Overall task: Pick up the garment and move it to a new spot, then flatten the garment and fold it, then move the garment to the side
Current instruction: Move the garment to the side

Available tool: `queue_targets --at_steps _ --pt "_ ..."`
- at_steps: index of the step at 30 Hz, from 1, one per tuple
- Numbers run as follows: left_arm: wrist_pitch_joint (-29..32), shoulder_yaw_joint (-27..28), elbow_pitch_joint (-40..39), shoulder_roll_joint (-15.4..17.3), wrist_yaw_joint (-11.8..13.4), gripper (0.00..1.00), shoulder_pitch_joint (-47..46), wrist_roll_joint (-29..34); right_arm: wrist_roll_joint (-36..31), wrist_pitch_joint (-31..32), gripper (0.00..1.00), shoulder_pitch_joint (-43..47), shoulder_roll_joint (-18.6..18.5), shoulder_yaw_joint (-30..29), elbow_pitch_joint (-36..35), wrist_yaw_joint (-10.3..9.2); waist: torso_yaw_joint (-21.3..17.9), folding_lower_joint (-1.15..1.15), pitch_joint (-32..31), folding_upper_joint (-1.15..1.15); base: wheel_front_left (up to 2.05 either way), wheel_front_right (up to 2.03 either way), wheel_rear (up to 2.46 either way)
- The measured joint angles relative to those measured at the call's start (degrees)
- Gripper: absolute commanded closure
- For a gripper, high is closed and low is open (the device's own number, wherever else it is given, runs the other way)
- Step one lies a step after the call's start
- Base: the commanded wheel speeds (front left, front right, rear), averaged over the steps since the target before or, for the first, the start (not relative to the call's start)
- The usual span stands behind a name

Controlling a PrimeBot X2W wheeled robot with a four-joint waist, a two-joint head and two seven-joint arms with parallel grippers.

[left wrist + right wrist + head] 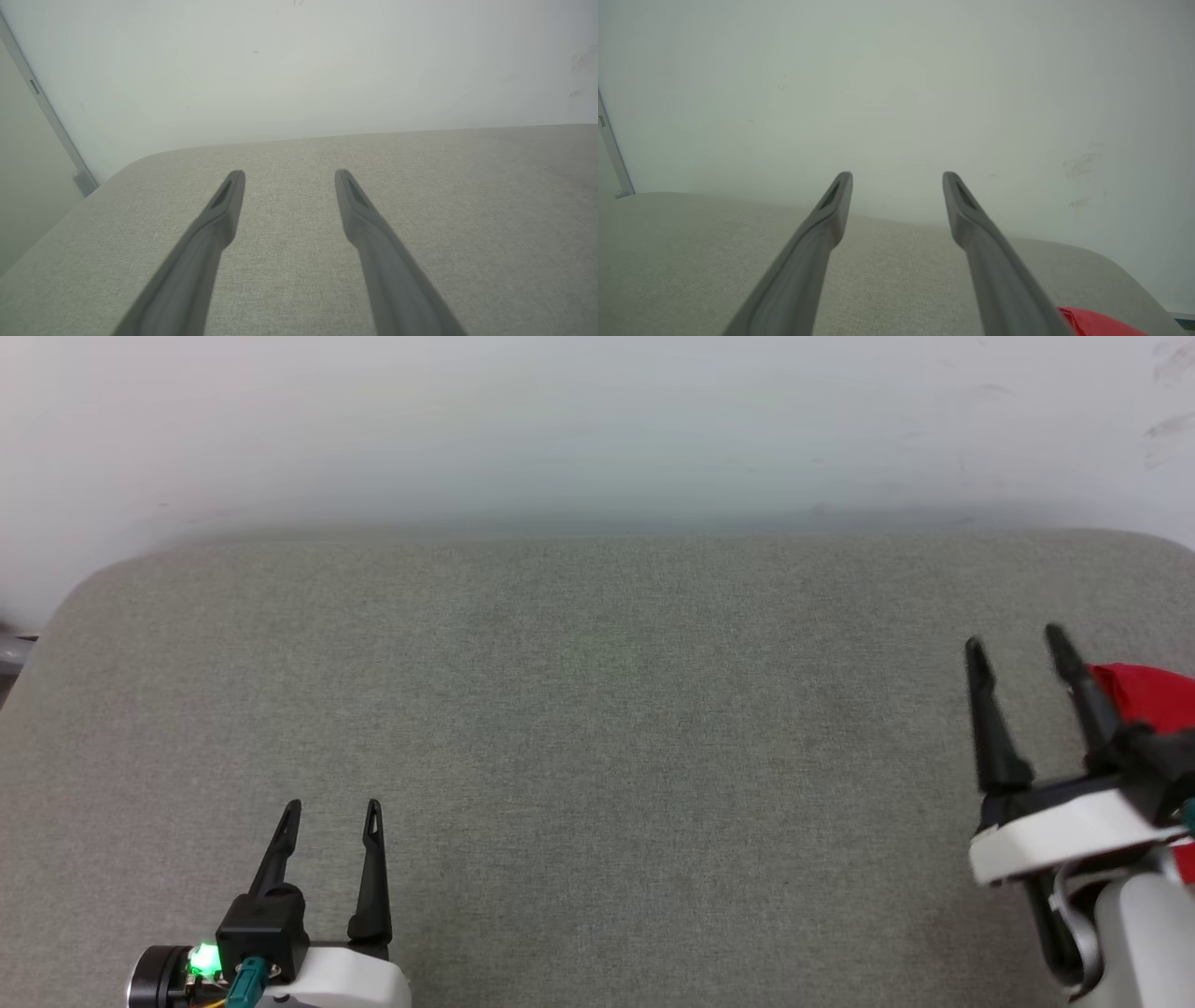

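Note:
A corner of the red garment (1150,695) shows at the right edge of the grey cloth-covered table (597,728), mostly hidden behind my right arm. The same red cloth (1099,323) peeks in at the bottom right of the right wrist view. My right gripper (1016,647) stands open just left of the garment, raised above the table, with nothing between its fingers. At the lower left my left gripper (333,810) is open and empty over bare table. In the wrist views the left gripper (289,176) and the right gripper (897,178) both show spread fingers.
A pale wall (597,420) runs along the table's far edge. The table has rounded far corners (103,579). A grey vertical frame strip (51,121) stands beyond the left corner.

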Motion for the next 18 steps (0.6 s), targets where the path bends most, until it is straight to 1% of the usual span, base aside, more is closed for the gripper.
queue_targets --at_steps 2,4,8,18 --pt "0.00 0.10 0.10 -0.01 0.00 0.00 0.03 -0.07 -0.02 -0.10 0.00 2.10 0.98 0.51 -0.56 0.01 0.17 0.00 -0.38 0.00 0.00 0.00 0.00" --pt "0.00 -0.01 0.34 -0.12 -0.16 0.00 0.15 -0.08 0.55 -0.16 0.00 4.23 2.22 -0.21 -1.00 0.00 0.36 0.00 -0.77 0.00 0.00 0.00 0.00" --pt "0.00 0.07 0.73 -0.22 -0.18 0.00 0.57 -0.40 0.63 -0.22 0.00 8.22 3.25 -0.38 -1.52 0.00 0.51 0.00 -1.59 0.00 0.00 0.00 0.00" --pt "0.00 0.43 1.05 -0.48 -0.68 0.00 1.84 -0.99 0.09 -0.33 0.00 17.00 5.68 -2.11 -7.04 0.00 1.04 0.00 -3.39 0.00 0.00 0.00 0.00"
